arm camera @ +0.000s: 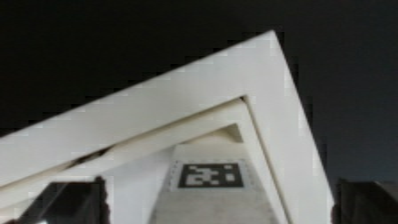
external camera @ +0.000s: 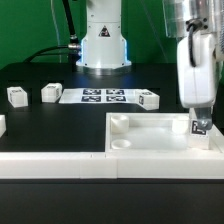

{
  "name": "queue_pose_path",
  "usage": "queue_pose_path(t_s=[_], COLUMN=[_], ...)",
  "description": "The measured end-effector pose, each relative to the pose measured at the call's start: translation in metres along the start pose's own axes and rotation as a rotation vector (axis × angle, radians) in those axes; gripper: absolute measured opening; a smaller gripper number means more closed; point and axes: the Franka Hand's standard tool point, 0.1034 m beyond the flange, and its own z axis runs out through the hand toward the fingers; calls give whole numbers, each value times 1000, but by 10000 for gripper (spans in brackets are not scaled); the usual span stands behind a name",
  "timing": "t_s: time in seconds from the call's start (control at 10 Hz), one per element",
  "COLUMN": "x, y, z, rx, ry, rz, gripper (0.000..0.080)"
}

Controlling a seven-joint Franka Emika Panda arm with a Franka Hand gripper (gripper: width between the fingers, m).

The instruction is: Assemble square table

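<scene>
Fingers (external camera: pixel 197 113) of the robot arm reach down onto the near corner, at the exterior view's right, of the white plastic square slab with raised rim (external camera: pixel 160 138). The fingers are open and clamp nothing. In the wrist view a black-and-white tag (arm camera: pixel 210 176) sits between them. The slab lies on the black worktop (external camera: pixel 60 120), just behind the long white low wall (external camera: pixel 50 160). Loose on the worktop, well apart from the slab: first small white tagged leg (external camera: pixel 16 95), second leg (external camera: pixel 50 92), third leg (external camera: pixel 149 99) beside the flat white marker board (external camera: pixel 103 96)
</scene>
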Motion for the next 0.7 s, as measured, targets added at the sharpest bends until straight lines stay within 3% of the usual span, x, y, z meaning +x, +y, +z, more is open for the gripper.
queue_pose_path(t_s=[0.3,0.7], x=[-7,-5], y=[3,4], z=[-29,-25], rx=[17,12], ry=[-21,-17], rz=[-34,-35], gripper=[649,649])
